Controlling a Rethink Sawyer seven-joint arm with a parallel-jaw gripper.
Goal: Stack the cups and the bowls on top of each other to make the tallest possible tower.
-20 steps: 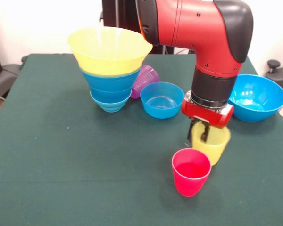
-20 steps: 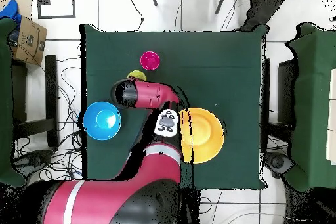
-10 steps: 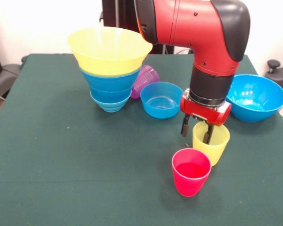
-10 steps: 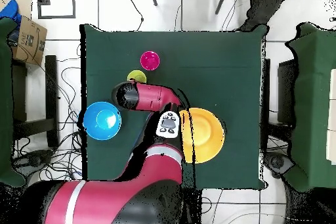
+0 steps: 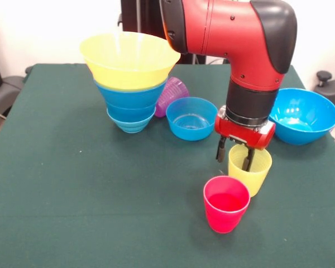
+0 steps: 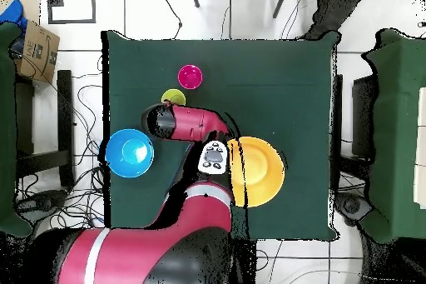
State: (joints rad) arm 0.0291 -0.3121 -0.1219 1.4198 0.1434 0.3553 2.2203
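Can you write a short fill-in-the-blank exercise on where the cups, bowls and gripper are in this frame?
1. The gripper hangs with open jaws over the rim of the ____ cup.
2. The top bowl of the tower is coloured ____.
3. The purple cup lies on its ____ behind the small blue bowl.
4. The cup nearest the front-view camera is ____.

Missing words: yellow; yellow; side; red

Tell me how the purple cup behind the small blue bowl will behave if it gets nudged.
The purple cup lies tipped on its side between the tower and a small blue bowl, so it would probably roll, curving because it tapers. It looks like thin plastic, likely light enough to skid easily. Its neighbours might stop it quickly.
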